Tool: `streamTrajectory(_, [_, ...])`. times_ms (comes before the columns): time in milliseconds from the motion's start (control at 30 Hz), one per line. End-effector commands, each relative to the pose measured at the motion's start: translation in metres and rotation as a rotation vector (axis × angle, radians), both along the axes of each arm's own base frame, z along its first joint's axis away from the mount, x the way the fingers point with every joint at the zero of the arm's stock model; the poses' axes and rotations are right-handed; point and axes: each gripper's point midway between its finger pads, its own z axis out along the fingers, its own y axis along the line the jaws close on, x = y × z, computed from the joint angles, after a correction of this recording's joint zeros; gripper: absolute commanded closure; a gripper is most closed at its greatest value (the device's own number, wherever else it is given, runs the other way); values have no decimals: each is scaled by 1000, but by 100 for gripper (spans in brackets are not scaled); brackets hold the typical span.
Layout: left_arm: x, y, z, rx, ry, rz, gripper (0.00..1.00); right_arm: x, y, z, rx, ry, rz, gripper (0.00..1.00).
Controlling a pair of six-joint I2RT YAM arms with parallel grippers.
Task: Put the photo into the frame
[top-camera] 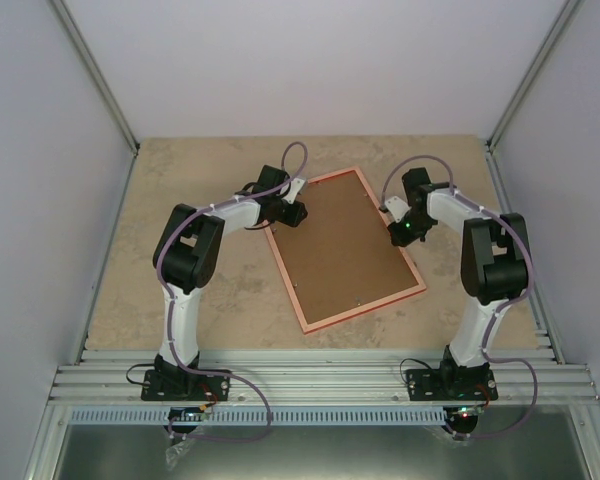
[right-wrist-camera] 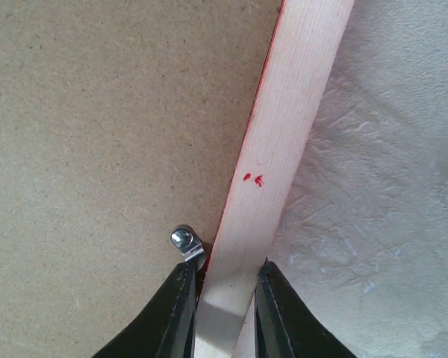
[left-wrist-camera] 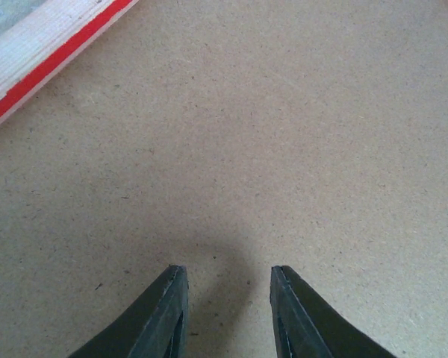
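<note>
Right wrist view: right gripper [right-wrist-camera: 225, 268] narrowly closed across the frame [right-wrist-camera: 291, 112] rail at its 3 o'clock edge. Left gripper [left-wrist-camera: 228, 272] half-open, empty, over backing board [left-wrist-camera: 284, 134]. Photo unseen, possibly beneath. Frame, table centre, judged stiff, light; grip rails

Plain white walls [top-camera: 310, 60] enclose a beige stone-patterned table [top-camera: 180, 180] edged by aluminium rails [top-camera: 320, 380].

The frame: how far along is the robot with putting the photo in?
Looks late-stage. The frame lies back-up with the brown backing board seated inside; the photo is out of sight, possibly underneath. In hand: the right claw grips the frame's rail beside a metal clip, and the left claw hangs open over the board. Left: probably fastening the board.
</note>
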Motion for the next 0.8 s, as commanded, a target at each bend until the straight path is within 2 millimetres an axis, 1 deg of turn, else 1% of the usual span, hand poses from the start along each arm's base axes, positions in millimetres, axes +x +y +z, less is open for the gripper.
streamTrajectory(0, [-26,19,-43,89,145,19,66,-21,-4,-36,-55,80,41,93])
streamTrajectory(33, [-26,19,-44,90,147,19,67,-22,-2,-36,-41,83,36,93])
streamTrajectory(67, [-27,19,-44,89,148,18,67,-23,2,-34,-21,85,35,91])
streamTrajectory(100, [-27,19,-44,89,149,19,67,-23,5,-31,-2,82,39,87])
streamTrajectory(167, [-27,19,-44,88,149,17,67,-25,12,-25,39,73,57,77])
streamTrajectory(267, [-27,19,-45,89,151,17,67,-26,18,-15,64,52,101,58])
streamTrajectory(333, [-27,19,-46,89,154,17,67,-25,18,-13,66,44,114,53])
streamTrajectory(400, [-26,18,-46,89,153,16,67,-23,19,-16,66,47,115,53])
streamTrajectory(433, [-27,19,-47,90,155,17,66,-22,19,-19,64,51,111,55])
streamTrajectory(467, [-27,19,-47,91,156,17,66,-22,18,-22,58,59,106,59])
streamTrajectory(533, [-26,19,-46,91,152,18,66,-19,12,-28,22,57,94,69])
streamTrajectory(567, [-26,19,-46,91,152,19,66,-19,8,-30,1,56,91,76])
streamTrajectory(700, [-26,19,-46,92,151,19,67,-15,-6,-38,-64,45,71,93])
streamTrajectory(767, [-26,19,-47,93,152,19,67,-13,-6,-39,-56,42,46,98])
